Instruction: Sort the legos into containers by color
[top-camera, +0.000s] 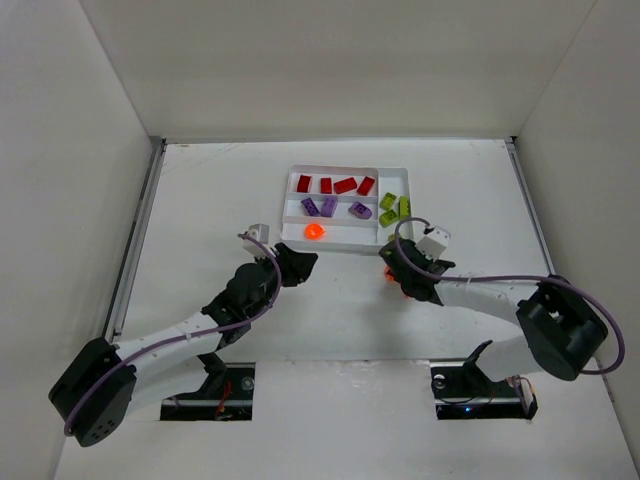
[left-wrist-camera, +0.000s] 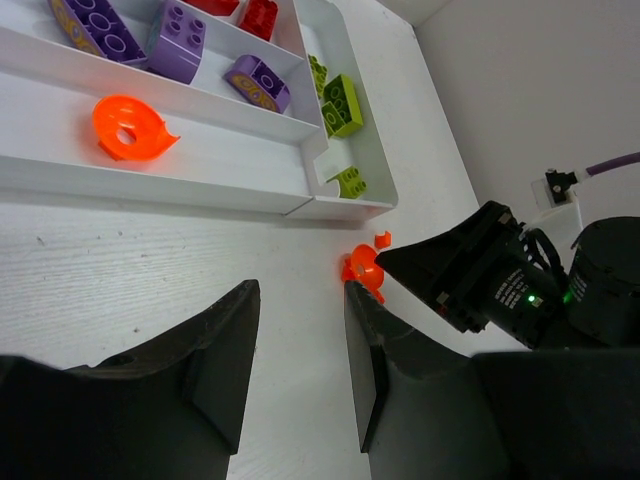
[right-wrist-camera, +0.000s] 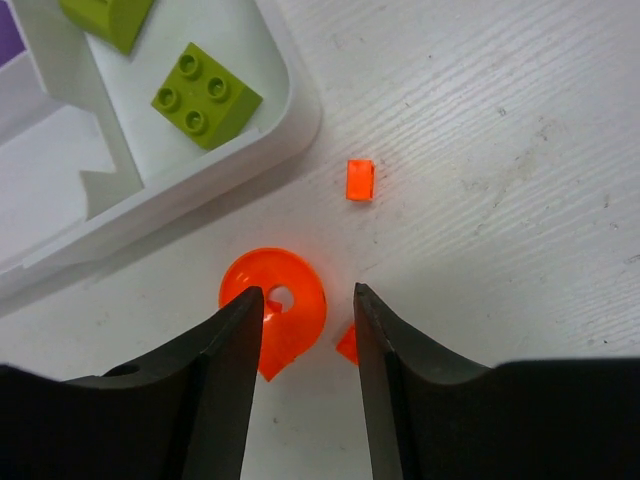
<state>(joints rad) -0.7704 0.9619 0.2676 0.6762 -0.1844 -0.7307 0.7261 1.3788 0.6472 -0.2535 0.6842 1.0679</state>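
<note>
Dark fingers of the right claw (right-wrist-camera: 308, 300) stand apart, released, and between them an orange round lego (right-wrist-camera: 292, 290) lies flat on the bench (right-wrist-camera: 500, 120). One finger covers its edge, and it cannot be told whether they touch. Just ahead of this claw sits a small orange brick (right-wrist-camera: 359, 181), and a little orange piece (right-wrist-camera: 347, 345) lies beside the other finger. Ahead and to the left is a corner of the white tray (right-wrist-camera: 295, 120), with a yellow-green brick (right-wrist-camera: 205, 95) inside. The left claw (left-wrist-camera: 298, 300) is also released and holds nothing. Ahead of it, in the nearest long slot, lies a second orange round lego (left-wrist-camera: 128, 127). Purple bricks (left-wrist-camera: 178, 40) lie in the slot behind, and red bricks (left-wrist-camera: 258, 15) in the farthest.
</note>
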